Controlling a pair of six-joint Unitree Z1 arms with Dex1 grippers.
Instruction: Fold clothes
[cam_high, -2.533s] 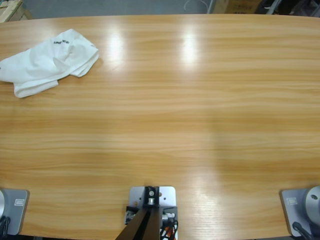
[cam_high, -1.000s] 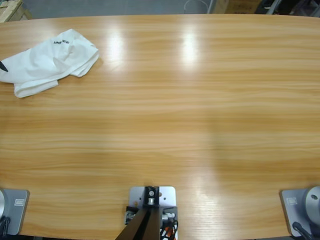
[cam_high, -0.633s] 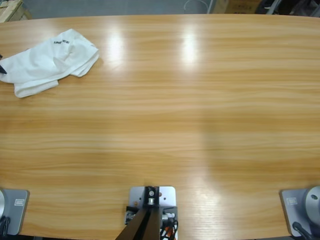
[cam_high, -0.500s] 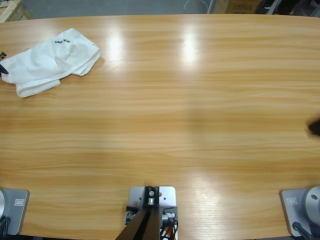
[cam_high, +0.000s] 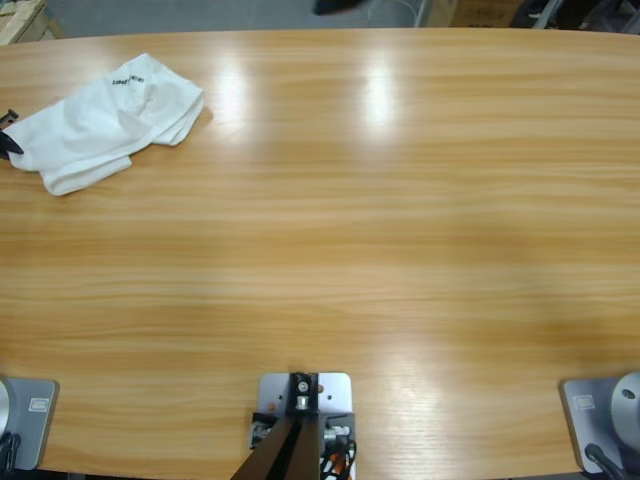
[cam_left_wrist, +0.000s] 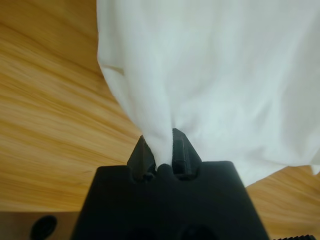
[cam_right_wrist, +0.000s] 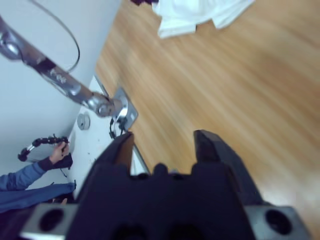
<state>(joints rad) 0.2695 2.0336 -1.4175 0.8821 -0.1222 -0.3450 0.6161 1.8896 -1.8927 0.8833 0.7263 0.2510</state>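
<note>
A crumpled white T-shirt (cam_high: 105, 120) lies at the far left of the wooden table (cam_high: 350, 220), with dark lettering near its top. At the picture's left edge only the black tip of my left gripper (cam_high: 8, 142) shows, touching the shirt's left end. In the left wrist view that gripper (cam_left_wrist: 161, 145) is shut on a pinched fold of the white shirt (cam_left_wrist: 215, 75), which spreads out beyond the jaws. My right gripper (cam_right_wrist: 165, 140) hangs open above bare wood with nothing between its jaws. The shirt (cam_right_wrist: 200, 15) lies far off at the top of the right wrist view.
A person's blue sleeve and hand (cam_right_wrist: 35, 172) show beside the table in the right wrist view, near a metal rig post (cam_right_wrist: 95, 102). A dark shape (cam_high: 330, 5) sits at the top edge of the high view, beyond the table.
The shirt has slid a little to the right, drawn by the left gripper at its left end. A dark blur at the right edge half a second ago is gone.
</note>
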